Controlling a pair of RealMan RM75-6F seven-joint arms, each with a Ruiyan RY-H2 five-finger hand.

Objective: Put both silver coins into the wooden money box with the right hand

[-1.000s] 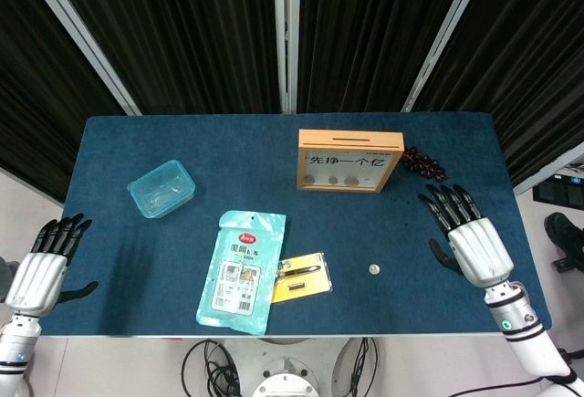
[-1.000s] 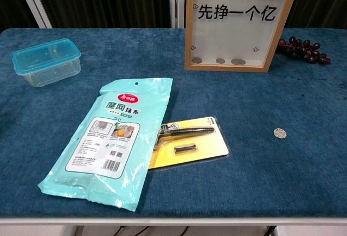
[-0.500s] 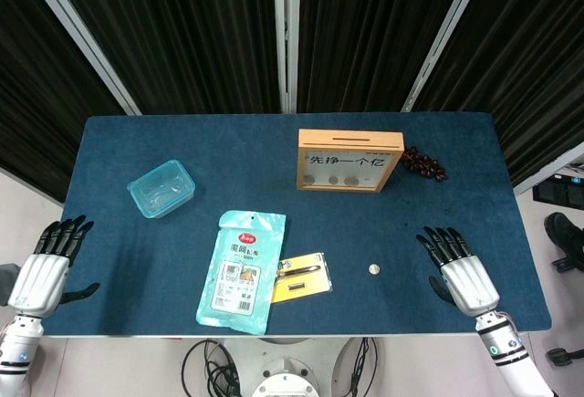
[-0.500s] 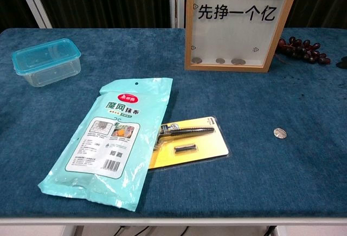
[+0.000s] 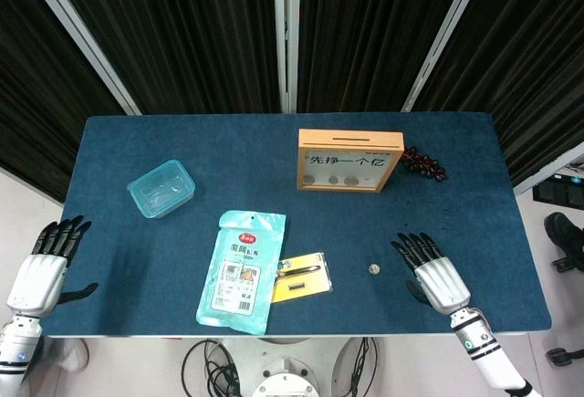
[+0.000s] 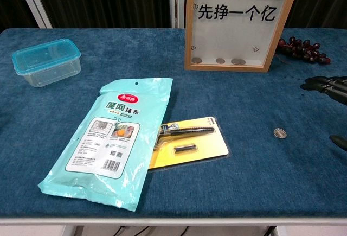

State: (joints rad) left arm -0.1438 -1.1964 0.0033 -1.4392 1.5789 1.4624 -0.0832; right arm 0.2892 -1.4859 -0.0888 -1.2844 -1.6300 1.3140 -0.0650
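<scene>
One silver coin lies flat on the blue table, right of the yellow razor card. The wooden money box stands upright at the back, with several coins visible behind its clear front and a slot on its top edge. My right hand hovers open with fingers spread, just right of the coin and apart from it. My left hand hangs open off the table's left front corner. I see no second loose coin.
A teal wipes packet overlaps a yellow razor card at front centre. A clear blue lidded container sits at the left. Dark grapes lie right of the box.
My right hand has moved left and toward the front, closing in on the coin, and now enters the chest view. The left hand has barely shifted. The coin has not moved.
</scene>
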